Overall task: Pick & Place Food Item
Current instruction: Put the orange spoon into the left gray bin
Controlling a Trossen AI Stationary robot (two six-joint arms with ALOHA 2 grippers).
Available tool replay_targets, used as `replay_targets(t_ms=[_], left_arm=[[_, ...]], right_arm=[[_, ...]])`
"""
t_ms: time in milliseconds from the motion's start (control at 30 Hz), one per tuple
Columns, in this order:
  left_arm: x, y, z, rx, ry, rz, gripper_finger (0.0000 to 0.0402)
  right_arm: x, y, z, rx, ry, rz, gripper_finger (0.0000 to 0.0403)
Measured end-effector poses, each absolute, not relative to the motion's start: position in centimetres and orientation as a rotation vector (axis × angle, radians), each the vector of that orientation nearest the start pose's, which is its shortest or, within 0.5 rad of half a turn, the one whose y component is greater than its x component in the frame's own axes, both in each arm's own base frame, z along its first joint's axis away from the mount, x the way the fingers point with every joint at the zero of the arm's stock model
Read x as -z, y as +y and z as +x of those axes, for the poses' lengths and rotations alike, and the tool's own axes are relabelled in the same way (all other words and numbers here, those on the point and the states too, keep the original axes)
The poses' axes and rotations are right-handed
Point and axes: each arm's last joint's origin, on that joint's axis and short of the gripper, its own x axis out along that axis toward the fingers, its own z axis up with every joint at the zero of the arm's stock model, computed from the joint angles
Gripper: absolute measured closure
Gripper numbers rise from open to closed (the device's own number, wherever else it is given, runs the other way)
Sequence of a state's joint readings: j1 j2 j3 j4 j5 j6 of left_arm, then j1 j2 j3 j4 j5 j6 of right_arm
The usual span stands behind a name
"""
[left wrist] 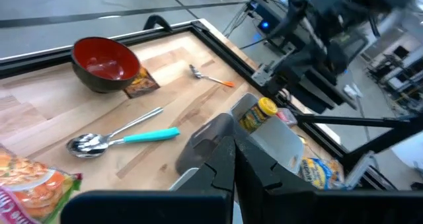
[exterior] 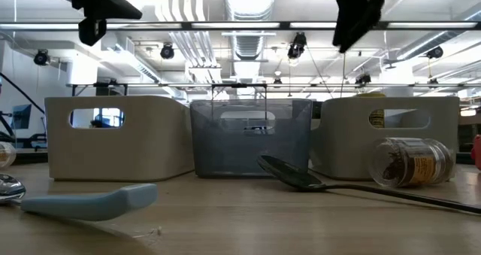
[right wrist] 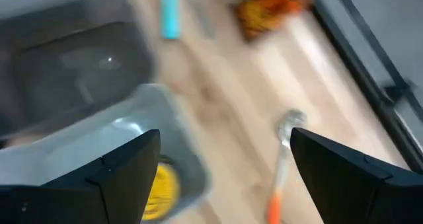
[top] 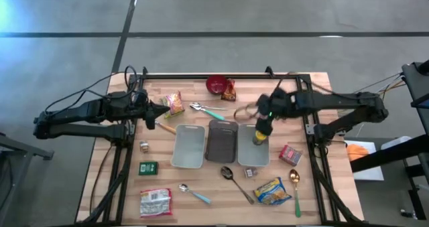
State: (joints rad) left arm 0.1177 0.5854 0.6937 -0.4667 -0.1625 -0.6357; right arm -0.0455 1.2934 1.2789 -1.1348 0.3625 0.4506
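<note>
Right pincer (top: pixel 262 128) wide open, empty, hovering just above the right grey bin (top: pixel 255 159). Yellow-lidded jar (top: pixel 259 136) now inside that bin, so drop looks done; arm needs to clear. Left pincer (top: pixel 151 113) shut, empty, waiting at counter (top: pixel 208 200) left side.

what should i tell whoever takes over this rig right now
Right gripper: open, above the right-hand white bin.
Left gripper: shut, empty, waiting near the table's left edge.
Yellow-lidded jar: inside that bin, no longer held.
Done: the jar is placed.
Left: withdraw the right arm. If more items are wanted, the snack packets, small jar and other food still lie on the table; the grey bin and left white bin look empty.
</note>
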Motion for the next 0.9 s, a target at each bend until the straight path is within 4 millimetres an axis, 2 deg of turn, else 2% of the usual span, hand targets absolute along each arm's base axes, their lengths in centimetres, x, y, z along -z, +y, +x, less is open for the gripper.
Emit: replay_targets(t_ms=[167,367,500,667,900], left_arm=[[-29.8,2.0,12.8,-0.391,0.27,-0.629,0.0394],[-29.7,2.0,13.2,-0.4,0.269,-0.667,0.0394],[-29.7,2.1,13.3,-0.404,0.263,-0.693,0.0394],[-29.8,2.1,13.3,-0.404,0.259,-0.704,0.0394],[-29.8,2.1,13.3,-0.41,0.251,-0.745,0.0394]], right_arm=[[-31.1,-5.9,21.4,0.693,1.101,0.369,0.0067],[-27.3,-9.7,20.6,0.74,1.222,0.475,0.0067],[-24.5,-11.5,20.7,0.697,1.296,0.537,0.0073],[-21.3,-12.8,21.6,0.684,1.37,0.534,0.0121],[-19.3,-13.7,22.7,0.704,1.449,0.44,0.0196]])
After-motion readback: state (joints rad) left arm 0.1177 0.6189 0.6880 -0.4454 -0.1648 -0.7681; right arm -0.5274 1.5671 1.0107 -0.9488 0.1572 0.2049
